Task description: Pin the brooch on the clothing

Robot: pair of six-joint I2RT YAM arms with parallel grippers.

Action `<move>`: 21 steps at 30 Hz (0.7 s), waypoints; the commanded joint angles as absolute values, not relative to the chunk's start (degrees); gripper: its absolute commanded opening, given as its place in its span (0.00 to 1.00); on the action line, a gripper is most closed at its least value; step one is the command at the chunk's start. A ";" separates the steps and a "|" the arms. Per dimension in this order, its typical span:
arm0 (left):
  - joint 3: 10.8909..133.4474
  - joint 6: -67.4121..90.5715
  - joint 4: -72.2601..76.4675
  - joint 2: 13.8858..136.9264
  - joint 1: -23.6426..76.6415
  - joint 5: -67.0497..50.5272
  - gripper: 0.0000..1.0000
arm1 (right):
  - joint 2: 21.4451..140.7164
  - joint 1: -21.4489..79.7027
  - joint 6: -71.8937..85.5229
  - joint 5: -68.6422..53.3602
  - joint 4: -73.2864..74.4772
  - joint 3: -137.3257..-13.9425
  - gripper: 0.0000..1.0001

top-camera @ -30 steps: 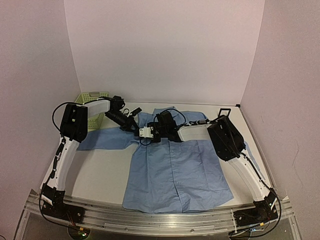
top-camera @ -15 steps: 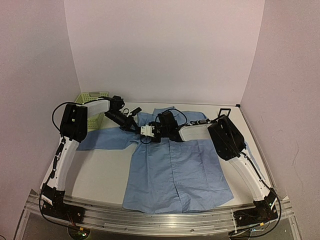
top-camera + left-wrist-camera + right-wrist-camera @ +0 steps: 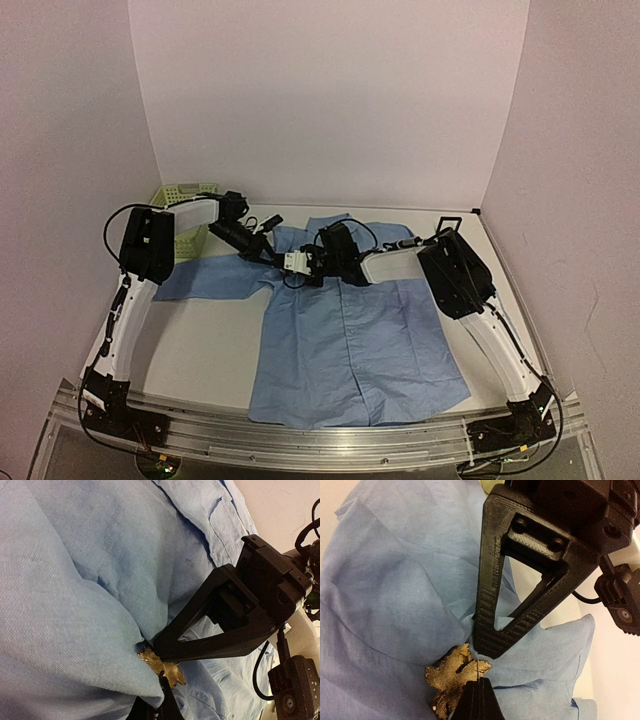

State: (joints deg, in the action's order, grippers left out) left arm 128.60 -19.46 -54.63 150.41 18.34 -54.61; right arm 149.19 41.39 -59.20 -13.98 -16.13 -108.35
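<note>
Brooch (image 3: 452,677) on the shirt (image 3: 350,340), left gripper (image 3: 481,653) and right gripper (image 3: 154,653) both closed against it.

— Any lettering, labels, brand marks or numbers legible from where you stand?
— None. Overhead and both wrist views checked; no readable text or signs recorded on any surface.

Colour rundown: the shirt (image 3: 350,330) is plain light blue, no print. The brooch (image 3: 451,677) is golden with a fine mesh-like glittery texture. The left gripper (image 3: 484,647) and right gripper (image 3: 160,650) are both matte black with ridged faces. The arms are white with black joints. The basket (image 3: 185,190) is pale green with a grid of holes, the table (image 3: 210,340) is cream, and the walls (image 3: 330,100) are pale lilac.
</note>
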 commanded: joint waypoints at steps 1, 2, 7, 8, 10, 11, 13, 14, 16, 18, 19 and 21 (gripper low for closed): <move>128.67 -20.82 -55.90 145.80 17.85 -53.84 0.00 | 146.85 41.14 -58.18 -14.78 -11.86 -106.11 0.02; 128.67 -20.77 -55.85 145.80 17.87 -53.84 0.00 | 146.80 41.13 -58.24 -14.80 -11.86 -106.01 0.02; 128.75 -20.29 -55.50 145.90 17.87 -53.86 0.00 | 147.03 41.13 -58.98 -15.46 -11.87 -105.69 0.01; 128.76 -20.23 -55.50 145.93 17.85 -53.86 0.00 | 147.02 41.13 -58.81 -15.47 -11.89 -105.63 0.01; 128.76 -20.47 -55.56 145.90 17.84 -53.63 0.00 | 146.89 41.13 -58.16 -15.12 -12.04 -105.53 0.02; 128.73 -20.60 -55.69 145.87 17.84 -53.55 0.00 | 146.81 41.13 -58.04 -15.08 -12.11 -105.57 0.02; 128.62 -20.80 -55.88 145.81 17.86 -53.44 0.00 | 146.76 41.13 -57.99 -15.22 -12.19 -105.76 0.02; 128.59 -20.87 -55.88 145.80 17.85 -53.40 0.00 | 146.77 41.13 -57.95 -15.37 -12.21 -105.91 0.02; 128.58 -21.00 -55.82 145.80 17.84 -53.35 0.00 | 146.85 41.13 -57.78 -15.45 -12.23 -106.17 0.03; 128.60 -21.19 -55.85 145.67 17.84 -53.23 0.00 | 146.78 41.14 -57.69 -15.31 -12.30 -106.16 0.05; 128.56 -21.32 -55.91 145.66 17.85 -53.17 0.00 | 146.71 41.13 -57.63 -15.30 -12.34 -106.11 0.08; 128.42 -21.52 -55.92 145.62 17.88 -53.08 0.00 | 146.44 41.15 -57.57 -15.38 -12.39 -106.00 0.13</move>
State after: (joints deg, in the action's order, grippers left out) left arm 128.57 -19.78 -54.65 150.41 18.31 -53.63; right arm 148.59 41.36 -58.50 -14.39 -16.76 -107.07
